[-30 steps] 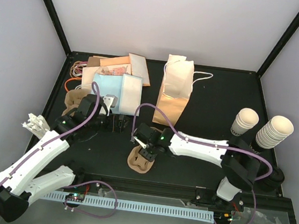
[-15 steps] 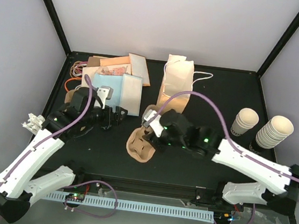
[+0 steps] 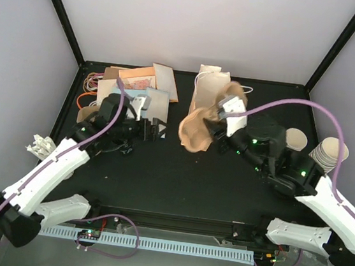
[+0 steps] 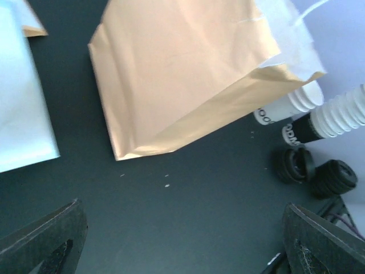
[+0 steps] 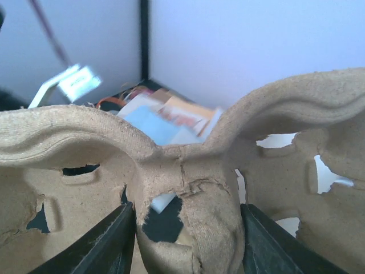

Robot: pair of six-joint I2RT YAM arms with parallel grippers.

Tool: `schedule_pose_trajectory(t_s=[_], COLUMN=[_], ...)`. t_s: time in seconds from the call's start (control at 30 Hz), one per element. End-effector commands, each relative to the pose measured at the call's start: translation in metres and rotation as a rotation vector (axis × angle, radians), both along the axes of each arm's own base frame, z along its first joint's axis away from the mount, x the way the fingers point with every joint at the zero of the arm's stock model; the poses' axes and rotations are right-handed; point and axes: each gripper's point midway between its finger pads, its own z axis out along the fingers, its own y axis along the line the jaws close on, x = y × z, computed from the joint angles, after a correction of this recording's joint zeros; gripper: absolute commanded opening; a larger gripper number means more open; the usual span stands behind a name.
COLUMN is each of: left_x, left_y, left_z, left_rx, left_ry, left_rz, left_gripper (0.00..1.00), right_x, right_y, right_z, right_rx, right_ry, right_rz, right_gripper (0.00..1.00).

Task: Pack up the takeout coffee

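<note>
Your left pincer [image 3: 154,130]: spread wide, holding nothing. Centre: paper bag [image 4: 182,74] standing on the worktop [image 3: 159,182]. Your right pincer [image 5: 187,242]: clamped on the pulp cup carrier [image 5: 188,188]. Far right: two stacks of cream cups; two black lids [image 4: 294,165] nearby show only in left wrist view

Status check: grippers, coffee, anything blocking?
Left gripper open, empty. Right gripper shut on pulp cup carrier, raised near the paper bag. Takeout coffee cup not clearly in view, two cup stacks at right.
</note>
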Motion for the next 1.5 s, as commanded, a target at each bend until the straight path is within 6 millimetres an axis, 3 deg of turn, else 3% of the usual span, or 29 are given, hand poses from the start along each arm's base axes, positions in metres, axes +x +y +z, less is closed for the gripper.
schedule_pose_trajectory(t_s=[0.0,0.13,0.3,0.43,0.57,0.67,0.77,1.07,1.13,1.27,1.47], left_x=[0.018,0.043,0.08,0.111,0.124,0.131,0.139,0.134,0.13,0.116,0.089], left_y=[-0.042,-0.074,-0.111,-0.112,-0.114,-0.121,-0.115,-0.111,-0.108,-0.096,-0.077], left_z=[0.061,0.077,0.071,0.05,0.041,0.037,0.036,0.023,0.027,0.042,0.061], left_rx=[-0.129,-0.085,0.08,0.236,0.273,0.272,0.308,0.36,0.375,0.408,0.436], left_ry=[-0.113,-0.138,-0.119,-0.05,-0.045,-0.065,-0.086,-0.052,-0.056,-0.084,-0.12], left_rz=[-0.059,-0.07,-0.049,0.054,0.084,0.072,0.095,0.036,0.022,-0.013,-0.082], left_gripper=[0.95,0.95,0.95,0.95,0.93,0.84,0.7,0.35,0.22,0.04,0.02], right_x=[0.027,0.042,0.049,0.048,0.046,0.044,0.041,0.04,0.038,0.029,0.015], right_y=[-0.044,-0.068,-0.083,-0.095,-0.098,-0.101,-0.103,-0.103,-0.098,-0.081,-0.058], right_z=[0.042,0.051,0.058,0.063,0.061,0.061,0.063,0.059,0.06,0.061,0.061], right_rx=[0.07,0.097,0.115,0.136,0.136,0.137,0.137,0.111,0.113,0.104,0.111], right_ry=[-0.087,-0.095,-0.106,-0.12,-0.12,-0.126,-0.134,-0.126,-0.118,-0.074,0.0], right_rz=[-0.196,-0.303,-0.365,-0.396,-0.394,-0.396,-0.391,-0.379,-0.35,-0.246,-0.102], right_gripper=[0.52,0.52,0.52,0.52,0.52,0.51,0.51,0.51,0.51,0.51,0.51])
